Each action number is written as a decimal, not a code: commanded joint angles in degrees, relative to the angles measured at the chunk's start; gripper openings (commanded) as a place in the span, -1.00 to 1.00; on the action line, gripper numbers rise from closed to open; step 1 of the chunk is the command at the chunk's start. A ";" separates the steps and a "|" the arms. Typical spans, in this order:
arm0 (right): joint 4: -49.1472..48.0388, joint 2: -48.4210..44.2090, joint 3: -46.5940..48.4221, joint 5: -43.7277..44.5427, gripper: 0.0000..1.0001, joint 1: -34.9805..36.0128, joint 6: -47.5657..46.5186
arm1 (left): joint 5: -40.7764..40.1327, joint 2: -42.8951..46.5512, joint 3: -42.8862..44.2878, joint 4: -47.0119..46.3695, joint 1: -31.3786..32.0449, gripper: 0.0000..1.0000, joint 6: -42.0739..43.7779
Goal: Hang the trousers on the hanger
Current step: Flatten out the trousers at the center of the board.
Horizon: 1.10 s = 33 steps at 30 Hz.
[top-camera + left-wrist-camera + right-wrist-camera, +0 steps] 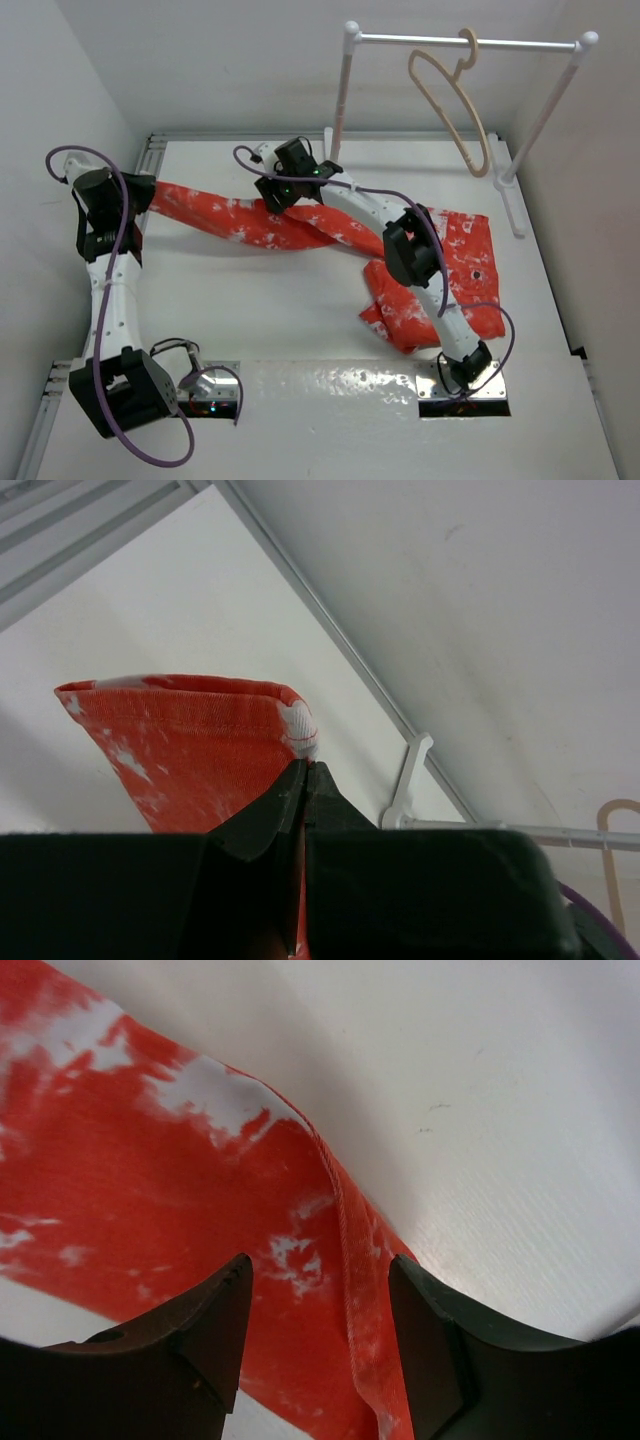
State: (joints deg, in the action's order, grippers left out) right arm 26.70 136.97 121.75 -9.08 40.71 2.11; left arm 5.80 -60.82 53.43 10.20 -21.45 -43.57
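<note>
Item: trousers (pixel 245 224), red-orange with white blotches, lying on the white table (pixel 300 310). The waist end, with a small dark button, is bunched at the right side. One leg is stretched leftward in a long band across the far half of the table. Left gripper (pixel 150 196): at the far left end of that band, fingers pressed together on the leg's hem. The left wrist view shows the cuff fanning out beyond the closed fingertips (pixel 292 780) and red cloth pinched between them. Right gripper (pixel 281 194): over the middle of the band, near the back edge of the table. Its fingers (pixel 215 1325) stand apart, straddling a raised seam or fold of the cloth, and whether they touch the cloth cannot be told. Right arm (pixel 410 245): stretched across the waist end, hiding part of it from the top camera, with a purple cable (pixel 370 190) looping above the fabric. Item: hanger (pixel 448 108), pale tan wood, hooked over the white rail (pixel 440 41) in the far right corner and hanging tilted. It is well apart from the trousers and from both grippers. The rail's right post stands just beyond the waist end, and its left post stands just behind the right gripper. Pale walls close in the table on the left, back and right.
</note>
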 commanded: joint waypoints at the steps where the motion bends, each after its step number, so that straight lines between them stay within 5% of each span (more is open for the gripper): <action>1: -2.52 0.67 2.53 1.17 0.10 0.07 -0.79 | 0.96 2.72 3.61 -1.06 -0.08 -1.00 0.15; 9: -6.82 3.04 1.04 4.42 -0.11 0.25 -0.53 | 0.70 4.65 3.26 -0.35 -0.08 -1.00 0.33; 15: -15.61 0.41 -4.75 11.54 -0.84 0.42 0.70 | -0.96 5.27 2.03 -0.44 -0.08 -1.00 1.03; 23: -19.50 -14.59 -16.10 14.35 -1.00 0.34 -6.40 | -5.53 -2.01 -0.52 -5.18 -0.08 -1.00 -0.80; 26: -17.92 -18.65 -17.96 15.49 -1.00 0.07 -9.74 | -4.58 -13.24 4.12 -7.29 0.01 -1.00 -3.08; 29: -15.45 -21.39 -14.80 21.80 -1.00 -0.19 -12.29 | -0.98 -25.99 24.87 -3.01 1.06 -1.00 -3.80; 32: -20.94 -26.03 -17.84 30.59 -1.00 -0.02 -11.96 | -2.62 -27.08 31.20 -4.12 3.87 -1.00 -1.27; 33: -23.94 -30.92 -25.79 35.05 -1.00 0.07 -11.34 | -3.60 -24.90 30.95 -5.70 4.74 -1.00 -0.56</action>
State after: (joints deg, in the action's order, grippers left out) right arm 9.91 113.95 103.00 14.06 40.97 -7.70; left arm 3.36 -92.60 78.91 10.00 -19.46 -45.69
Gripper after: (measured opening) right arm 0.010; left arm 0.005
